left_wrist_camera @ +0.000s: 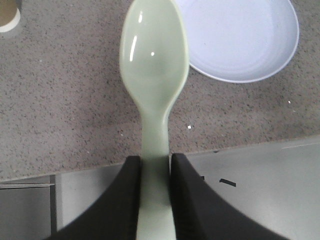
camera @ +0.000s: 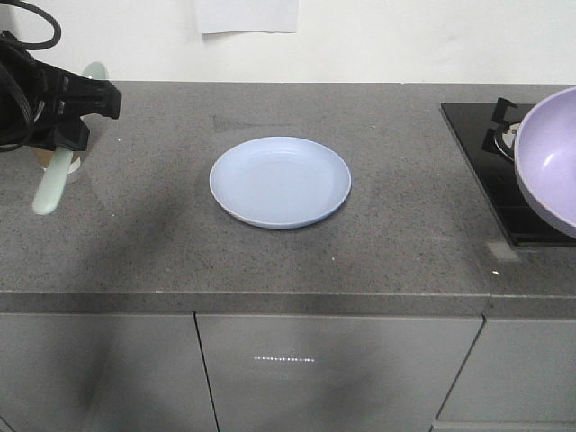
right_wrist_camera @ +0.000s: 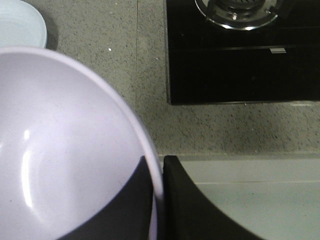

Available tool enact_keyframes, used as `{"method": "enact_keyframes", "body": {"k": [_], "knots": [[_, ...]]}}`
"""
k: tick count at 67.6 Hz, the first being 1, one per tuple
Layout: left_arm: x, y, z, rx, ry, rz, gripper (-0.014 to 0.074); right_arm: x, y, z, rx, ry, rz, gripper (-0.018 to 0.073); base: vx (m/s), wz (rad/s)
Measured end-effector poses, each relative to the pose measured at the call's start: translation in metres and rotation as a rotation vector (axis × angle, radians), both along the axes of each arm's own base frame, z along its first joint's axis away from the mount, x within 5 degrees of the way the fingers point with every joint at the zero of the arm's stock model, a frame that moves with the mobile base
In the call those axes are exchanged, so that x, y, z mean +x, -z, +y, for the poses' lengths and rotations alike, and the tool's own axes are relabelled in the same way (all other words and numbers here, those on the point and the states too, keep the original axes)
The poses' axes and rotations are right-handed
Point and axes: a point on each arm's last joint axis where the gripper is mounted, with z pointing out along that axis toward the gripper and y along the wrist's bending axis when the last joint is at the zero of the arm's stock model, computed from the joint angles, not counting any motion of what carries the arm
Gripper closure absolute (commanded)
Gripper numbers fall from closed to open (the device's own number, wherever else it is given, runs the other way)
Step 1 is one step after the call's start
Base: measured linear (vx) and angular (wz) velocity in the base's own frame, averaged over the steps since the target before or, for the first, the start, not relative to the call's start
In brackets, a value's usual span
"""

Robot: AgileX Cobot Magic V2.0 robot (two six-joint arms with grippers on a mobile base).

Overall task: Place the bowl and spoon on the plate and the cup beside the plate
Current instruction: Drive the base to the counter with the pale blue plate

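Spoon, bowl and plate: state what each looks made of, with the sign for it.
The spoon: likely plastic, pale mint green, glossy; sharp white glints on its head.
The bowl: probably plastic or melamine, lavender, smooth semi-gloss; soft highlights inside, thin rim.
The plate: seemingly the same kind, pale blue-lilac, more matte; faint concentric rings, no strong reflections.

A kitchen: speckled grey countertop (camera: 378, 261) over cabinet doors (camera: 333, 369), with what looks like a black gas hob (camera: 472, 157).
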Motion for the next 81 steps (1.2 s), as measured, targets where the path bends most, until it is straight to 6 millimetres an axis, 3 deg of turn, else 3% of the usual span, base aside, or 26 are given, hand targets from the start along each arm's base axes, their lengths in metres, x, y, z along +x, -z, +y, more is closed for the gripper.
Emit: {"method": "enact_keyframes", "body": {"k": [81], "knots": [[0.0000,0.0000,0.0000,0.000,0.000,0.000,0.0596,0.0000,0.0000,0.0000,0.000,0.000,0.000,0.0566,0.12,0.04]]}}
